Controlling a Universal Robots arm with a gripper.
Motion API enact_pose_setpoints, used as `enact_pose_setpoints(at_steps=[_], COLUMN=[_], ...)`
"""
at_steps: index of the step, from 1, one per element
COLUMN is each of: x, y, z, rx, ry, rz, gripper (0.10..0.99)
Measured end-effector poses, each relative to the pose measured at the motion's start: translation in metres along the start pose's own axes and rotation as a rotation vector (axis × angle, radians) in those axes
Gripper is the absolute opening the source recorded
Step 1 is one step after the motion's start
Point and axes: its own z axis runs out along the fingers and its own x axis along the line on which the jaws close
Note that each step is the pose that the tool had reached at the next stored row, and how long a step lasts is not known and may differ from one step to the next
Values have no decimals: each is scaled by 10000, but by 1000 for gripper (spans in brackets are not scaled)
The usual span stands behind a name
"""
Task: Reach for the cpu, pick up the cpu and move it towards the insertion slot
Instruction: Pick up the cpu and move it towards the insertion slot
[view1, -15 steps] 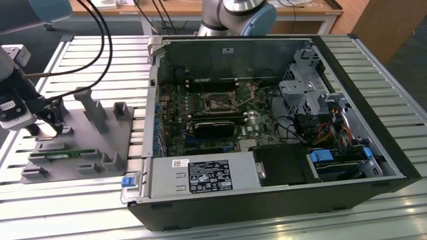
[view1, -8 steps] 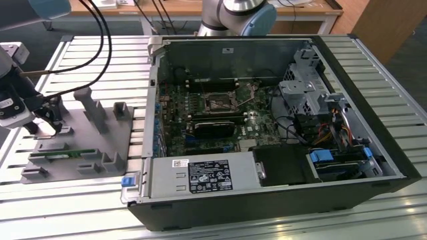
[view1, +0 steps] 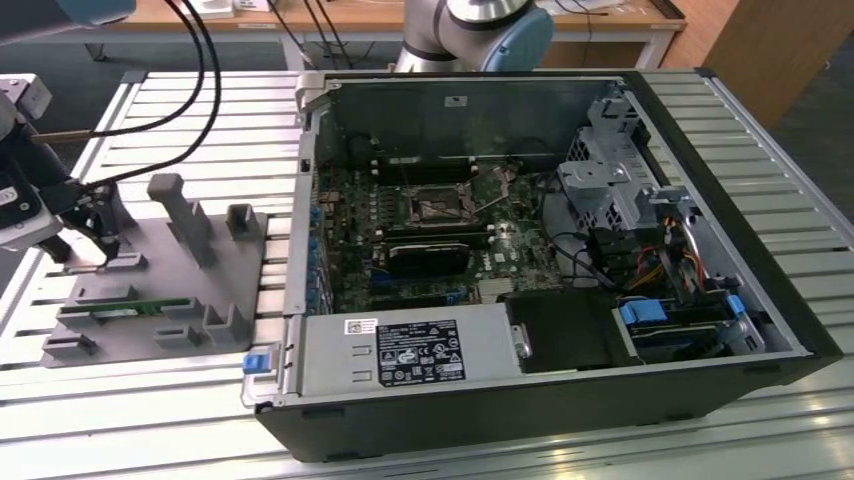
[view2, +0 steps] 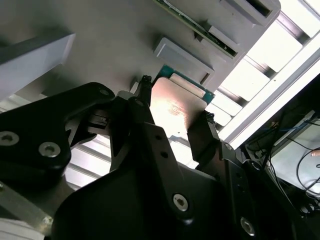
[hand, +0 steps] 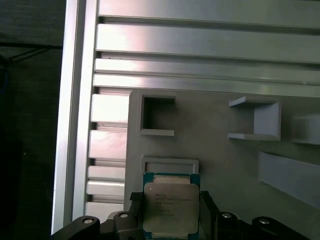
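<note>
One grey plastic tray (view1: 200, 275) with upright posts lies on the ribbed aluminium bench (view1: 160, 400). Above its seat the gripper holds the cpu (hand: 171, 205), a flat square chip with a silvery metal top and thin green rim, directly between the fingers (hand: 135, 212). A long green memory stick (view1: 127, 310) sits in another tray slot, near the fingers. One open black computer case (view1: 534, 420) contains the insertion slot (view1: 441, 207), a square black socket framed in silvery metal, well apart from the fingers. The arm's gripper (view1: 91, 250) points down onto the tray. Its black fingers are closed against two opposite cpu edges in both wrist views.
</note>
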Motion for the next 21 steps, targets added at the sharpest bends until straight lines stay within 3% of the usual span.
enact_pose_setpoints(at_steps=[21], x=[0], y=[11], z=[-204], rx=[1], ry=[1], rz=[0], gripper=[541])
